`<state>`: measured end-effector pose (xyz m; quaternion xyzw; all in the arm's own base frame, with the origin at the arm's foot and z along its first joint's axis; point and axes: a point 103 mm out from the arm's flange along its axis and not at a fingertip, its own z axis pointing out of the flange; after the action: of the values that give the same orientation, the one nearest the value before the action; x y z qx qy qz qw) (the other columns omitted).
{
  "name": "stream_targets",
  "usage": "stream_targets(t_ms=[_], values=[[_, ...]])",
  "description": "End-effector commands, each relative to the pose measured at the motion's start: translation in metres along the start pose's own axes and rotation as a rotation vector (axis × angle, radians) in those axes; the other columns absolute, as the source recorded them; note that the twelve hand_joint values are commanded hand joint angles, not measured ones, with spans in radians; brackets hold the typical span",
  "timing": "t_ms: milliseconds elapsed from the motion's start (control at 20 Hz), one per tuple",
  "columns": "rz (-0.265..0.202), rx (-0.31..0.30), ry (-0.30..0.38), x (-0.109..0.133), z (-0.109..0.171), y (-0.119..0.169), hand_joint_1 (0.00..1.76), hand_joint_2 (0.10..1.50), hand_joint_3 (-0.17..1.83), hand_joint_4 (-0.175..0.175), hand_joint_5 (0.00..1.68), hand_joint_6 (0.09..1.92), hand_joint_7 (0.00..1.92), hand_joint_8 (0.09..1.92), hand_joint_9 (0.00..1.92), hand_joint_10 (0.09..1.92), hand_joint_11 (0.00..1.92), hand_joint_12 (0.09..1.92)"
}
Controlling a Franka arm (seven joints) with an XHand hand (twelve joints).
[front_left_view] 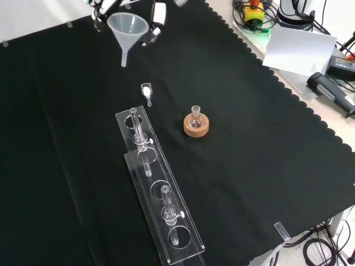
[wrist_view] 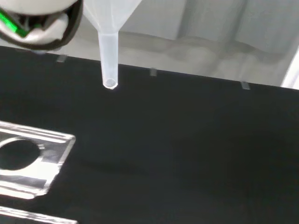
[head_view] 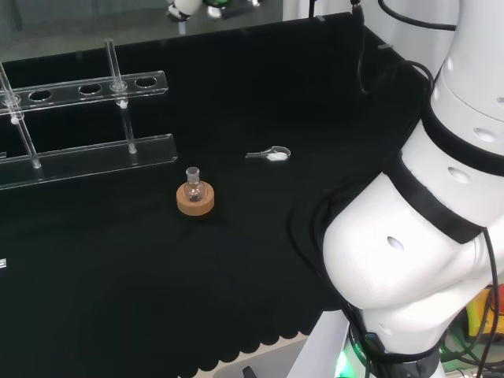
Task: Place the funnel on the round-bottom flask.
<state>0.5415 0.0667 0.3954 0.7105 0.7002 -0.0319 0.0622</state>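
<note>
A clear plastic funnel [front_left_view: 128, 26] hangs stem-down above the far left part of the cloth in the front view, with the hand [front_left_view: 157, 21] shut on its rim. Its stem [wrist_view: 108, 56] shows close up in the wrist view, over bare cloth. The small round-bottom flask [front_left_view: 195, 116] stands upright on a cork ring [front_left_view: 196, 128] near the cloth's middle, well nearer the camera and to the right of the funnel. In the head view the flask [head_view: 194, 187] on its cork ring [head_view: 195, 201] stands alone, left of the arm's white links.
A small spoon with white powder [front_left_view: 146, 90] lies between the funnel and the flask. A long clear test tube rack [front_left_view: 158, 185] with tubes stands left of the flask; its corner [wrist_view: 32, 158] shows at the wrist. Paper and tools [front_left_view: 299, 50] lie off the cloth's right edge.
</note>
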Motion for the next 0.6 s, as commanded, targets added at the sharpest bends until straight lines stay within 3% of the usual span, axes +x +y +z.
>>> stream_targets(t_ms=[50, 600], values=[[0.004, 0.003, 0.014, -0.0101, 0.0128, -0.0008, 0.87, 0.48, 0.83, 0.031, 0.76, 0.47, 1.03, 0.59, 0.73, 0.40, 0.00, 1.29], [0.000, 0.000, 0.018, -0.0127, 0.0184, -0.0032, 0.87, 0.48, 0.84, 0.034, 0.76, 0.49, 1.03, 0.59, 0.74, 0.40, 0.00, 1.29]])
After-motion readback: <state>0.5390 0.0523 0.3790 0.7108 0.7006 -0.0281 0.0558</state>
